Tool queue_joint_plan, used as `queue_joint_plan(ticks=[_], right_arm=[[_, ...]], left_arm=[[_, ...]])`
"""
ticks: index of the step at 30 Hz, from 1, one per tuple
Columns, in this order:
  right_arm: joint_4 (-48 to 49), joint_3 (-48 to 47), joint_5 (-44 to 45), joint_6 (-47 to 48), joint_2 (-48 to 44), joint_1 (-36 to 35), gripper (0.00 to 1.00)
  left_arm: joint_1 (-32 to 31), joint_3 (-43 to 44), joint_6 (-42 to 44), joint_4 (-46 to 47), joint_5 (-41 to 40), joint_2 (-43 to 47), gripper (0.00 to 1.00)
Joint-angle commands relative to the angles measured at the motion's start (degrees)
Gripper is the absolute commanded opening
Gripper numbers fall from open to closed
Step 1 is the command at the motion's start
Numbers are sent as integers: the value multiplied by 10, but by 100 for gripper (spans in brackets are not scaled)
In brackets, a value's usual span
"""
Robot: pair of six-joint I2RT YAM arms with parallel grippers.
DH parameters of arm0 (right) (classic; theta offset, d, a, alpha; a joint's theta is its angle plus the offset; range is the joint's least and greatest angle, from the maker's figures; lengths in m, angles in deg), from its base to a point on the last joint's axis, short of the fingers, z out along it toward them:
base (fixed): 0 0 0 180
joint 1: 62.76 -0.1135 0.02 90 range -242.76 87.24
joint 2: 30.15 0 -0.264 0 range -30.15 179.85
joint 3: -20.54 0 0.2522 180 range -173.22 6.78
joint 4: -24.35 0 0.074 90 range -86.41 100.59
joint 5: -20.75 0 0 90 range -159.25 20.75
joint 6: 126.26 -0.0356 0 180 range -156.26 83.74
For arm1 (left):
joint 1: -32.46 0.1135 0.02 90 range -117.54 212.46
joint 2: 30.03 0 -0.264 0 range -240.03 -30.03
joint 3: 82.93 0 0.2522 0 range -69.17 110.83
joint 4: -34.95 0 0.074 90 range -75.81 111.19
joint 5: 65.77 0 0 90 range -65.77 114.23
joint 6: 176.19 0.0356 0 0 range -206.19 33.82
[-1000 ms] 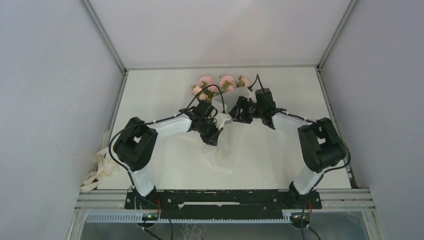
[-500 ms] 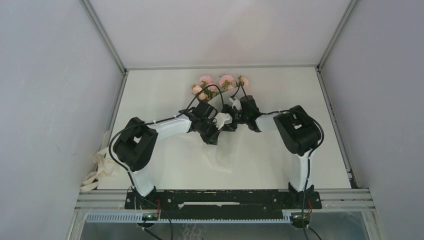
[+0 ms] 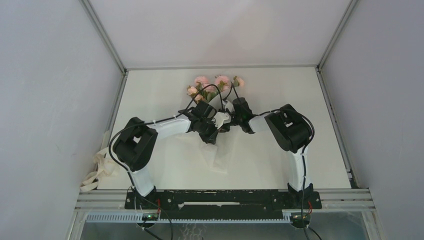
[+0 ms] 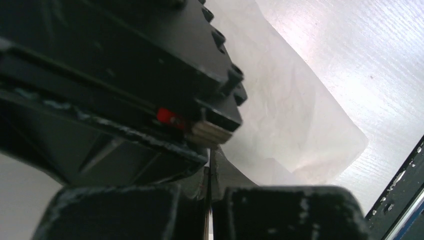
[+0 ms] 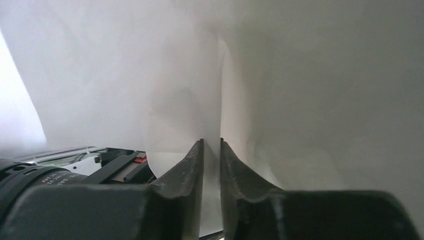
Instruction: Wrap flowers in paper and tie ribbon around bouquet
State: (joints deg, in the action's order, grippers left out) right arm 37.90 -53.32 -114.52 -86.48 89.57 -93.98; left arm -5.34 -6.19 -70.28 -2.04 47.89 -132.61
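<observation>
Pink roses with green leaves, the flowers (image 3: 215,84), lie at the far middle of the table, their stems running under both grippers. The translucent white paper (image 3: 218,157) trails from the grippers toward me. It shows again as a crinkly sheet, the paper (image 4: 300,125), in the left wrist view and fills the right wrist view as the paper (image 5: 300,75). My left gripper (image 3: 221,125) (image 4: 209,172) is shut with a thin paper edge pinched in it. My right gripper (image 3: 229,120) (image 5: 211,143) faces it closely, its jaws narrowed onto a fold of paper. The ribbon (image 3: 100,167) lies bunched off the table's left edge.
Metal frame rails (image 3: 110,107) border the white table on the left, right and back. The black base bar (image 3: 220,199) of the arms runs along the near edge. The other arm's black body (image 4: 115,75) crowds the left wrist view.
The right arm swung left and in toward the left gripper, and its jaws narrowed onto the paper. The flowers and paper shifted slightly left. The left gripper stayed shut.
</observation>
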Motion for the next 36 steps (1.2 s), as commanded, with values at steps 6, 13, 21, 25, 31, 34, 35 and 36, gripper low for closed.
queue_joint_plan(ticks=[6,13,21,25,31,34,35,36], right_arm=[[24,-17,-12,-1,-4,-1,0],[6,-16,9,9,7,4,0],[-2,-16,25,15,23,6,0],[-6,-17,29,19,27,6,0],[-14,-17,34,24,25,6,0],[-12,-17,33,24,26,6,0],[-12,-17,32,23,26,6,0],[-13,-16,32,23,26,6,0]], left_arm=[[12,-9,-3,28,-20,5,1],[18,14,-3,-14,-6,31,37],[21,80,52,-141,9,85,62],[26,105,85,-200,13,116,67],[188,91,-15,-161,118,128,71],[314,37,-144,-50,112,92,78],[355,27,-180,-23,108,73,80],[373,22,-201,-9,103,49,84]])
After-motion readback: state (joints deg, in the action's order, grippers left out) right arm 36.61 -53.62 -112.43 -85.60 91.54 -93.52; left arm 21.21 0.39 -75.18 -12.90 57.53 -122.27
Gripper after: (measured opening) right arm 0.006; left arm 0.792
